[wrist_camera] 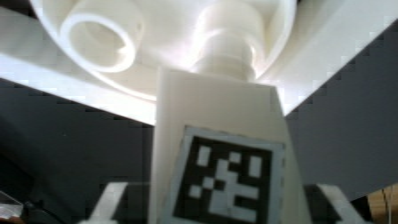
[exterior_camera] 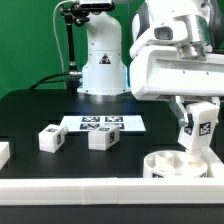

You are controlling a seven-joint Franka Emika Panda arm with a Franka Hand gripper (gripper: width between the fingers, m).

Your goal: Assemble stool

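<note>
My gripper (exterior_camera: 196,128) is shut on a white block leg (exterior_camera: 197,122) with a black-and-white tag and holds it upright over the round white seat (exterior_camera: 180,164) at the exterior view's right front. In the wrist view the held leg (wrist_camera: 222,140) fills the middle between my gripper's (wrist_camera: 217,198) fingers (wrist_camera: 118,200). Its far end meets the seat (wrist_camera: 107,45) beside an open round hole. Two more tagged legs (exterior_camera: 52,137) (exterior_camera: 102,138) lie loose on the black table left of the seat.
The marker board (exterior_camera: 100,123) lies behind the loose legs. A long white border rail (exterior_camera: 90,190) runs along the front edge. A white piece (exterior_camera: 3,152) shows at the left edge. The arm's base (exterior_camera: 102,60) stands at the back.
</note>
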